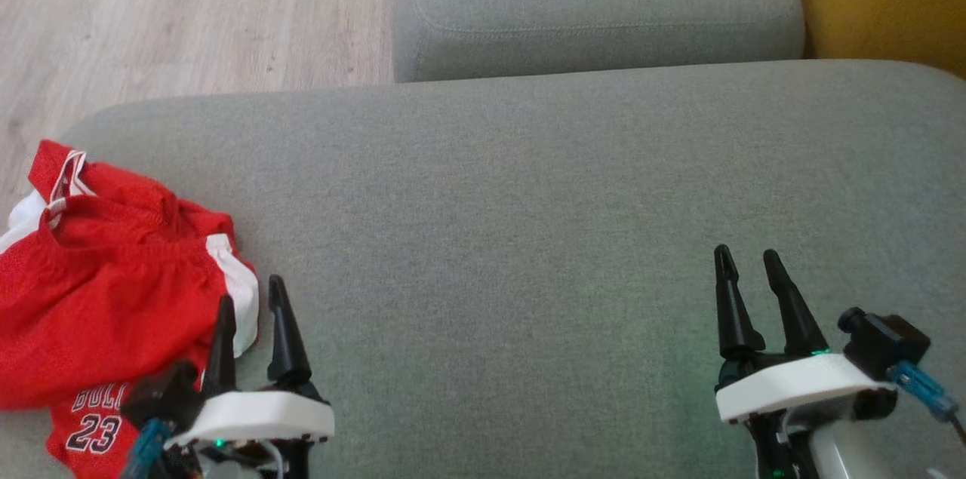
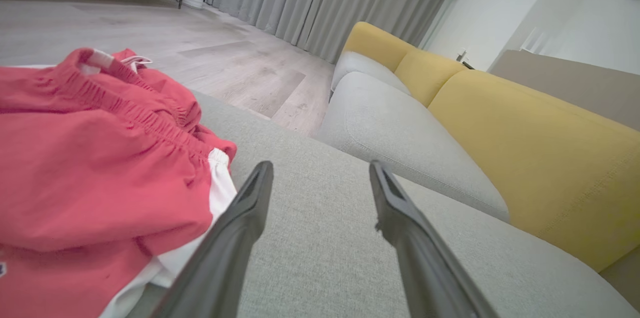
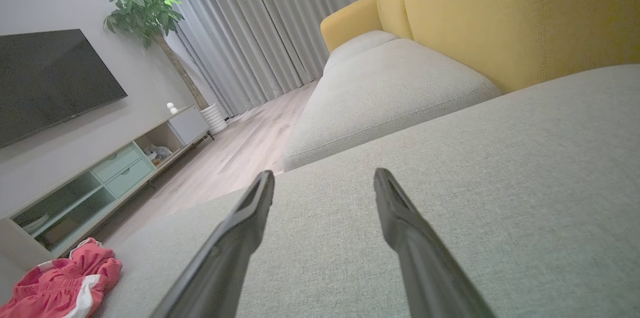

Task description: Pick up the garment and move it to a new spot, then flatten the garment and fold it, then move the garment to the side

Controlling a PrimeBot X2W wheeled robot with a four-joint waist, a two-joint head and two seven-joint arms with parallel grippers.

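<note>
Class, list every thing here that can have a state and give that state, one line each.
red shorts: crumpled, unfolded, lying on the left end of the grey cushion.
left gripper: open, empty, beside the red shorts.
right gripper: open, empty, above bare grey cushion.
curtains: drawn shut.
television: screen dark.

Lighting soft, even, diffuse, faint shadows on the grey cushion (image 1: 528, 237); head view hazy, 2 wrist views wide-angle, edges bowed.
</note>
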